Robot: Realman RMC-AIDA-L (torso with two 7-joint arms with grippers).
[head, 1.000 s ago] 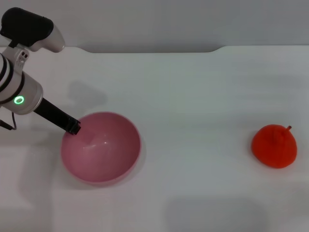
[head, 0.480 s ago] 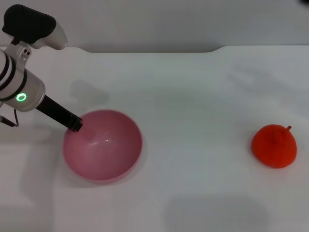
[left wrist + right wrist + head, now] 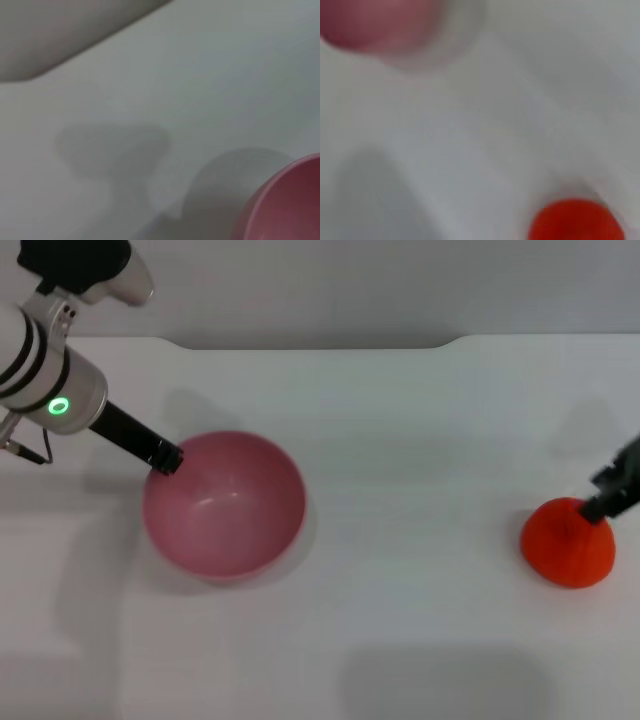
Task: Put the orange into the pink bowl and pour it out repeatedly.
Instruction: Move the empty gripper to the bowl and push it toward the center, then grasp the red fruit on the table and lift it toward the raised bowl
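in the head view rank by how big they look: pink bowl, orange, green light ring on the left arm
1. pink bowl, the largest, held at its rim by the left gripper
2. orange, about half the bowl's width
3. green light ring, far the smallest

No words, labels, brands or numbers can be read anywhere. The only sign is a small glowing green ring light [image 3: 60, 406] on the left arm's silver wrist section; it carries no lettering.
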